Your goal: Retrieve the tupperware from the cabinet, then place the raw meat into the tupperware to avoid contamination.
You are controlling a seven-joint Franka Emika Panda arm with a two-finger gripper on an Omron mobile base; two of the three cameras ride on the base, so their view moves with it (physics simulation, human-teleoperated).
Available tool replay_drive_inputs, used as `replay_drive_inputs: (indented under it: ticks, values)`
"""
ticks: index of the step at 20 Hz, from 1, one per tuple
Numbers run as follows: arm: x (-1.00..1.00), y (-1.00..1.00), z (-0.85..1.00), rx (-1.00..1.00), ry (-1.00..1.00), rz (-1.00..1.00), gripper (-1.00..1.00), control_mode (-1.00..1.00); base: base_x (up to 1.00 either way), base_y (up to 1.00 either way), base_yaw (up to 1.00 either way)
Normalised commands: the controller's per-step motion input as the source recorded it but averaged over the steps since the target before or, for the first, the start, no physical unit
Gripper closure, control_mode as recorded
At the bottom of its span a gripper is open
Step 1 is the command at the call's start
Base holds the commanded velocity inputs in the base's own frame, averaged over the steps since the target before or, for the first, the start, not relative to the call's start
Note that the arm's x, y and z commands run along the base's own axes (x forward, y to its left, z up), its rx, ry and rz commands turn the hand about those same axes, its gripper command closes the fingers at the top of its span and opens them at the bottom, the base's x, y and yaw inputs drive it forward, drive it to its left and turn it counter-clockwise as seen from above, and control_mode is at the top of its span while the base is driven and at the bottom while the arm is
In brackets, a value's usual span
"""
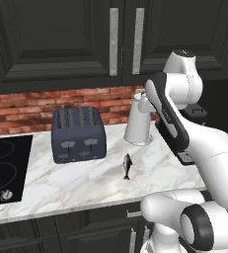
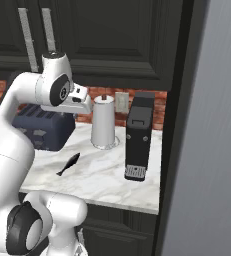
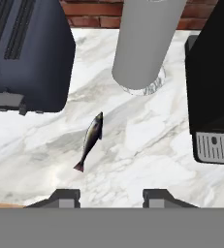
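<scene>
Overhead, gripper [image 3: 111, 196] parted and empty above raw meat [image 3: 89, 139], cabinet [image 1: 61, 39] doors shut in base views

We are looking at a home kitchen. A white marble counter [image 1: 76, 185] runs under a red brick backsplash [image 1: 31, 108], with the cabinet [image 1: 61, 39] hanging at twelve o'clock, its panelled dark doors closed and fitted with long silver bar handles. At nine o'clock a black glass cooktop [image 1: 4, 170] is set into the counter. A dark blue toaster [image 1: 77, 134], a paper-towel roll [image 2: 103, 122] and a black coffee machine [image 2: 138, 135] stand along the wall, and the raw meat [image 3: 90, 140] lies on the marble.
</scene>
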Motion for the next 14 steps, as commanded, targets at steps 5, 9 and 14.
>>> replay_drive_inputs:
  ticks: [5, 9, 14]
  values:
    - [-0.03, 0.0, 0.0, 0.0, -0.01, 0.0, -1.0, -1.0, 0.0, 0.0, 0.0]
    - [-0.04, 0.07, 0.02, 0.0, -0.05, 0.0, -1.0, -1.0, 0.0, 0.0, 0.0]
    - [-0.01, 0.18, 0.09, -0.03, -0.06, 0.0, -1.0, -1.0, 0.0, 0.0, 0.0]
